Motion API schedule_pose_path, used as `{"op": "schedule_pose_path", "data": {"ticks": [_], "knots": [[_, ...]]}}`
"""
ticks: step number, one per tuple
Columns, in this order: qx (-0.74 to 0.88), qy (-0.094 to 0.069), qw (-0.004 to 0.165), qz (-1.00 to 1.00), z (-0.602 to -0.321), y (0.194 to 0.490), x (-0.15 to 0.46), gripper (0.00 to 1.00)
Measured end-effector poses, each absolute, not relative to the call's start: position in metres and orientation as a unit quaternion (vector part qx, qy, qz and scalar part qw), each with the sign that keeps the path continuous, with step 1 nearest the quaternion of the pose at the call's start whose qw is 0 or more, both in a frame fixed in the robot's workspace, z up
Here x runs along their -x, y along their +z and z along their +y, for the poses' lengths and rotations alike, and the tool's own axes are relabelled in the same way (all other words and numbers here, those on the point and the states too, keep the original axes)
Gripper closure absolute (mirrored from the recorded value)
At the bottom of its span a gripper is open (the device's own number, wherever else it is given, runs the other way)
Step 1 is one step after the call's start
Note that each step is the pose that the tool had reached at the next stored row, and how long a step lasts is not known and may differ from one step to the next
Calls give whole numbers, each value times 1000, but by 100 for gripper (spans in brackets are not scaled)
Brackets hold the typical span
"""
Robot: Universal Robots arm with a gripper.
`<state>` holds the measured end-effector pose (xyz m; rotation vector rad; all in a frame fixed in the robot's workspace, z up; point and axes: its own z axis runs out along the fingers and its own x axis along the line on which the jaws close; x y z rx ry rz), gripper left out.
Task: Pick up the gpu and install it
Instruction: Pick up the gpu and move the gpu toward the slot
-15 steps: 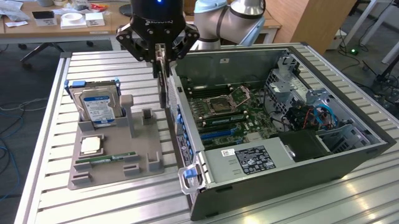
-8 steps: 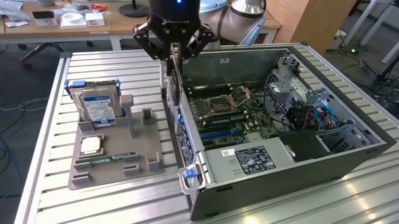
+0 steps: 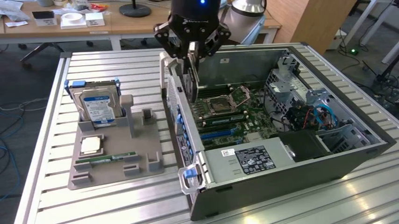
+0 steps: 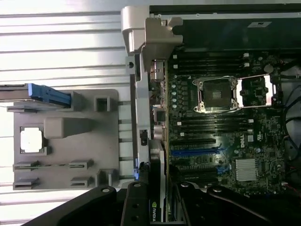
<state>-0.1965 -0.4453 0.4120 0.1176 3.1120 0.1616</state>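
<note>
Claw: the claw (image 3: 194, 50) hangs over the open computer case (image 3: 349, 154), its fingers closed narrow on the upper edge of the gpu (image 3: 194, 77).
Gpu: a thin dark card, held upright and edge-on below the claw. It reaches down into the case just beside the wall that faces the grey tray (image 3: 115, 163).
Gpu from the wrist: the gpu (image 4: 159, 165) runs out from between the claw (image 4: 160, 200) fingers, along the case wall, at the end of the blue slots (image 4: 193, 151).
Contact: whether the card's lower edge touches the motherboard (image 3: 246, 122) cannot be told.
Writing on the gpu: a small green logo sits on the card's edge close to the fingers; the letters read "NVIDIA".
Writing on the motherboard: white lettering near the slots, too small to be sure of.
Case label: a black-and-white sticker (image 3: 252, 159) on the power supply box; its text is unreadable.
Hard drive: the hard drive (image 3: 96, 105) stands upright in the tray with a blue-and-white label; its print is unreadable.
Tray contents: a processor chip (image 3: 91, 145) and a green RAM stick (image 3: 106, 159) lie in their recesses.
Table: the slatted metal table (image 3: 124, 205) carries the tray toward the edge on the exterior view's left and the case toward the edge on the exterior view's right.
</note>
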Motion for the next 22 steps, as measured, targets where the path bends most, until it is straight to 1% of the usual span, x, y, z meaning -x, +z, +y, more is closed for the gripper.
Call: {"op": "schedule_pose_path", "data": {"ticks": [8,22], "knots": [[-38,56,11,998,-445,412,162,73],[-38,57,11,998,-445,412,103,73]]}}
